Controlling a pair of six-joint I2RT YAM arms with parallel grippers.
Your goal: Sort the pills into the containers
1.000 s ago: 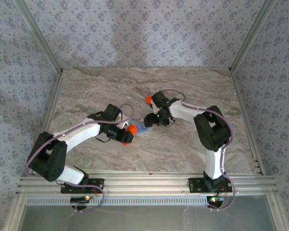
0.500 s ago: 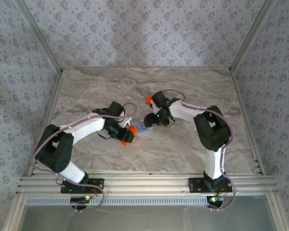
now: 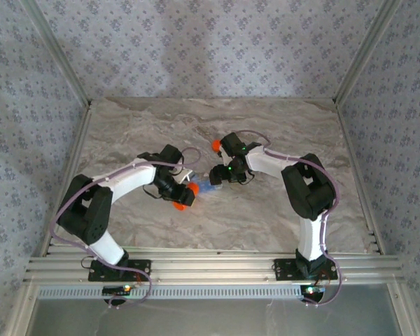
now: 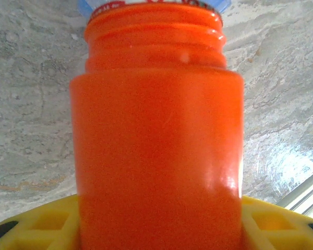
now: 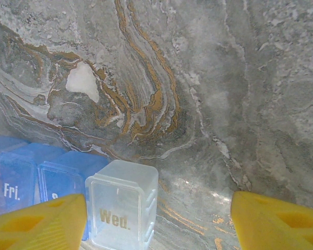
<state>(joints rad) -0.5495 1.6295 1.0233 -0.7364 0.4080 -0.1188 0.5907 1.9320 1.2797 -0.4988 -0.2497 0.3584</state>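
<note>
Bottle [image 4: 156, 146], orange and uncapped, sits clamped in the left claw [image 4: 156, 232], mouth at the blue pill box [image 3: 208, 187]. Right claw [image 5: 156, 221] hangs spread by the Wed. cell [image 5: 122, 208]. Pouring step, I reckon; next calls for a gentle tilt.

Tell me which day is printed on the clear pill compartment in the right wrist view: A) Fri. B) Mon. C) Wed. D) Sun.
C: the clear compartment reads "Wed." on its front, while "Fri." is printed on a blue compartment to its left.
</note>
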